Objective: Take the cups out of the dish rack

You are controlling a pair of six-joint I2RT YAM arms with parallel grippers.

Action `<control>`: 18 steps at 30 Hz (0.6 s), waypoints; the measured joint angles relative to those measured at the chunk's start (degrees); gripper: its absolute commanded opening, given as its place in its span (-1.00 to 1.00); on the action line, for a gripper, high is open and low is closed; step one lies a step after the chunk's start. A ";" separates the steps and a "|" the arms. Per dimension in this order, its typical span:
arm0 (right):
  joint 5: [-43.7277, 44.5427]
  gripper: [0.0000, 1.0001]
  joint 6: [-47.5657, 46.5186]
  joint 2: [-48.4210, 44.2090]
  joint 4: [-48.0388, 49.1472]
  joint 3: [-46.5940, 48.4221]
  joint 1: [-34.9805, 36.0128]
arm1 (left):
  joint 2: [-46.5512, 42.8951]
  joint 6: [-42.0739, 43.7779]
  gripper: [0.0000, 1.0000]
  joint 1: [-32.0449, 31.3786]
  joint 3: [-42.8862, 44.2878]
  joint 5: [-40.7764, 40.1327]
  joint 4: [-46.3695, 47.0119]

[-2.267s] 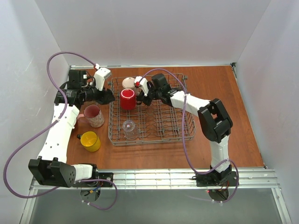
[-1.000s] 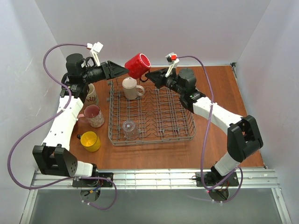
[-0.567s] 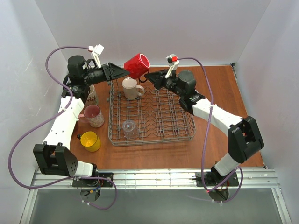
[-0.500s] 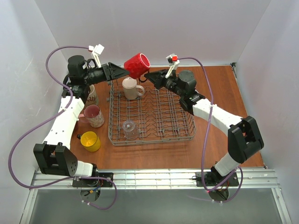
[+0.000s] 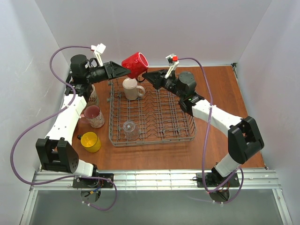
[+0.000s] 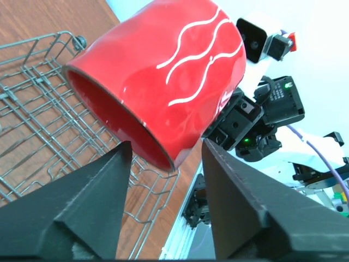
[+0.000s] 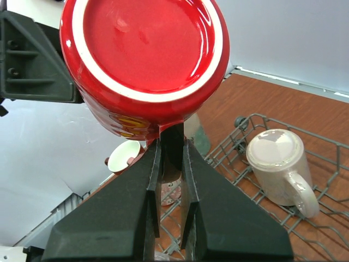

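Edged leftward since a second ago: red ceramic mug (image 5: 135,64) with white wavy lines, aloft above dish rack's far edge, pinched by its handle in right end effector (image 7: 170,143); left end effector (image 6: 166,150) half-wide, straddling rim. Risk: drop onto grey wire dish rack (image 5: 159,140) if released early.

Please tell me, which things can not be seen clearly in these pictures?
- Top view: the handle of the red mug is mostly hidden by the right hand.
- Left wrist view: whether the left hand touches the mug's rim; depth is unclear.
- Top view: the far cup beside the dish rack is half covered by the left arm.
- Top view: the clear glass is too small to tell upright or inverted.
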 measured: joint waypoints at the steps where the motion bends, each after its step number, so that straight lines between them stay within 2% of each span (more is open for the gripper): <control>1: -0.02 -0.97 0.22 0.11 0.17 0.00 0.17 | 0.11 -0.48 -0.15 -0.04 0.00 0.11 0.39; 6: -0.17 -0.97 1.09 1.49 1.33 0.00 1.07 | 0.17 -2.38 -0.43 -0.26 0.00 1.11 2.32; 7: -0.11 -0.97 1.36 1.84 1.79 0.02 1.16 | 0.17 -2.95 -0.59 -0.24 0.00 1.29 2.43; 9: 0.07 -0.97 1.73 2.27 2.34 0.02 1.20 | 0.20 -4.46 -0.77 -0.22 0.00 2.45 2.86; 10: 0.09 -0.97 2.12 2.51 2.43 0.02 1.20 | 0.20 -4.79 -0.96 -0.31 0.00 3.15 3.30; 18: 0.04 -0.97 6.08 3.89 2.34 0.02 1.86 | -0.07 -3.02 -1.00 -0.90 -1.20 5.22 6.54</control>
